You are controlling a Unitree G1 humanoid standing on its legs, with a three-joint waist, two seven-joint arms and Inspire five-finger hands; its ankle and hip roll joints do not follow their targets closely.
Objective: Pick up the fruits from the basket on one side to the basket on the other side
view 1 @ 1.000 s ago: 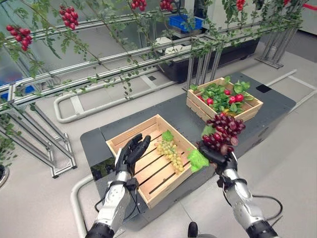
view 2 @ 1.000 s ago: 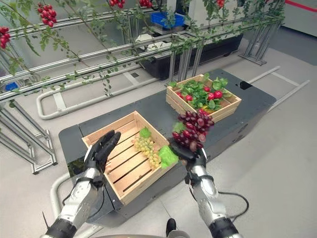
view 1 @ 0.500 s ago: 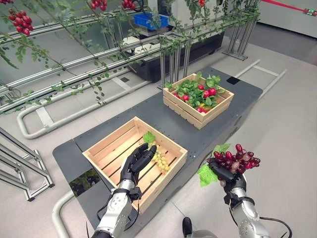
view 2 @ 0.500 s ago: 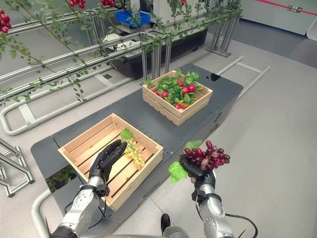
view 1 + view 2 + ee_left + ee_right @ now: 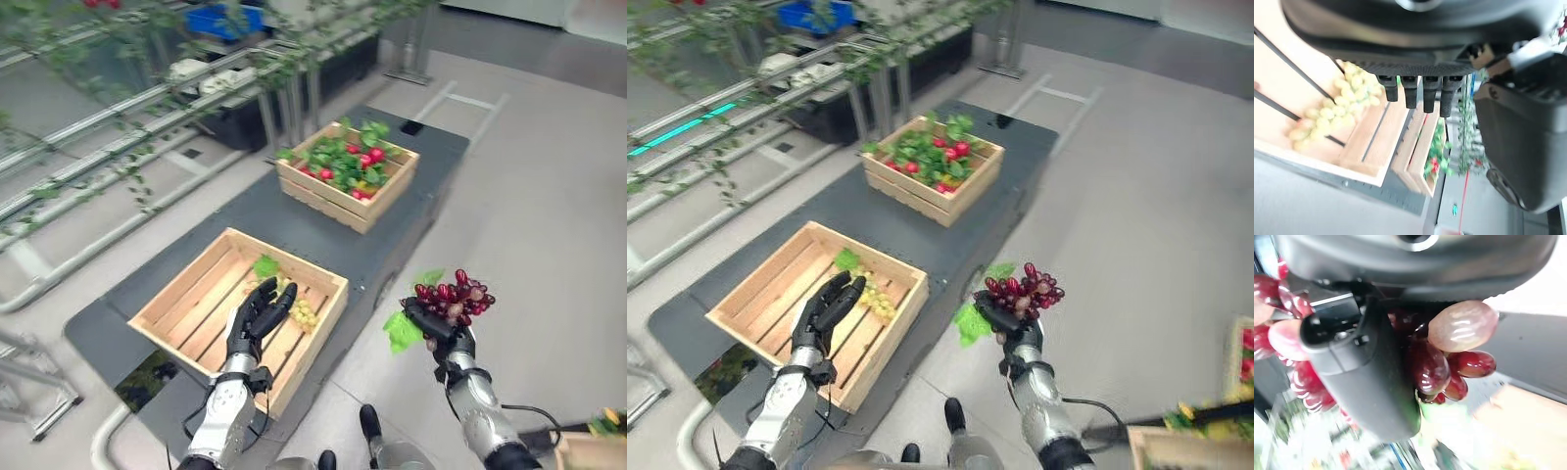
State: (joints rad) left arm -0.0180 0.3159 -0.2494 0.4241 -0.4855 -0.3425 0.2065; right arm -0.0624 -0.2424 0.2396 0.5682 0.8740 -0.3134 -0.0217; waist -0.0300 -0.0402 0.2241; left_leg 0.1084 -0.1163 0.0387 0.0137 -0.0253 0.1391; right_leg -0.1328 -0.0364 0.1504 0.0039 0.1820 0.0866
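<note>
the right hand (image 5: 437, 327) is clenched round a bunch of red grapes (image 5: 453, 296) with green leaves, held above the floor just off the near corner of the dark platform (image 5: 274, 211). the left hand (image 5: 255, 315) hovers with straight, relaxed fingers over the near wooden crate (image 5: 176, 304), which holds a green grape bunch (image 5: 303, 310). the far crate (image 5: 323, 200) on that platform carries red fruits among leaves.

Head pair looks down; wrist cameras sit close along fingers (image 5: 1409, 93).
</note>
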